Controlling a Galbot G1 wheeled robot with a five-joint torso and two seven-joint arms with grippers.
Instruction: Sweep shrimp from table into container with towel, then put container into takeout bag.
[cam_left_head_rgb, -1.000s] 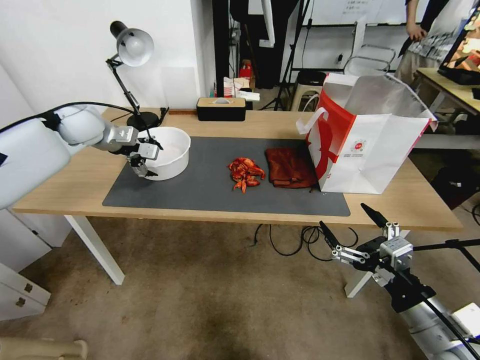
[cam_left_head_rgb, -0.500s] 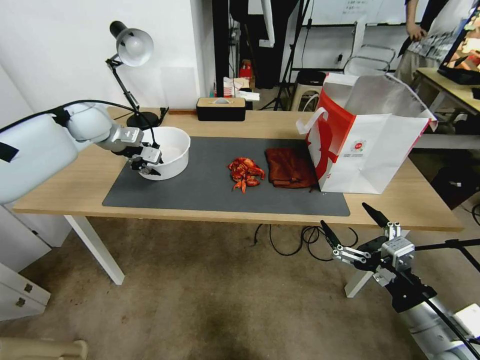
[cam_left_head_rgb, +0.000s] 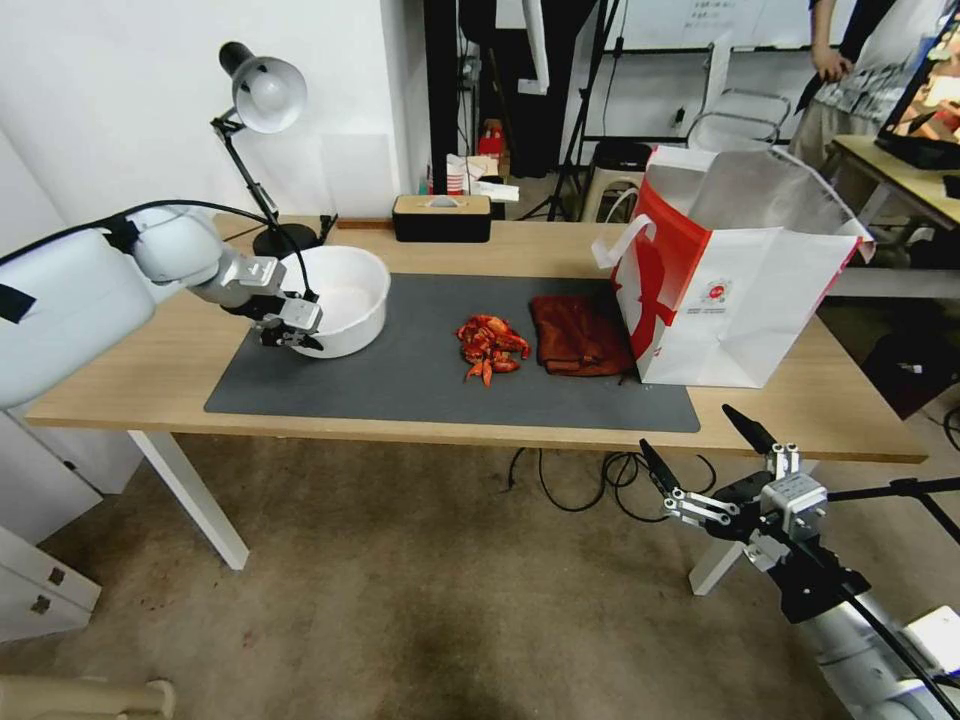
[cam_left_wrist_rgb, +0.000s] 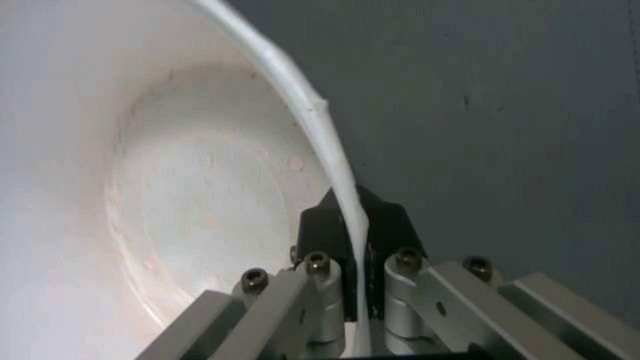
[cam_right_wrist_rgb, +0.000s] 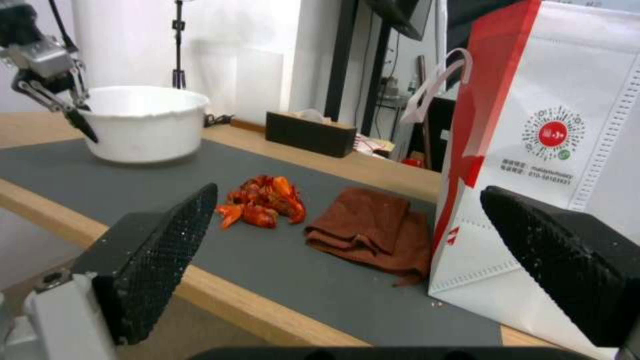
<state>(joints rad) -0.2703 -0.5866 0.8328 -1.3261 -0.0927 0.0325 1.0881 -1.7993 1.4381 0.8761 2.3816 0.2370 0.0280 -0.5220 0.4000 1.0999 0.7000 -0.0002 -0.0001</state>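
Left gripper (cam_left_head_rgb: 300, 337) has its jaws pinched tight on the rim of the container (cam_left_head_rgb: 345, 295), over at 9 o'clock on the surface (cam_left_head_rgb: 150, 370). Shrimp (cam_left_head_rgb: 490, 348) are piled mid-mat with the towel (cam_left_head_rgb: 578, 335) just beside them at 3 o'clock, touching the takeout bag (cam_left_head_rgb: 735, 275). Right gripper (cam_left_head_rgb: 705, 452) hangs off the front edge, jaws wide.

Bare mat (cam_left_head_rgb: 410, 370) (takeout bag (cam_left_head_rgb: 740, 300) walling right)
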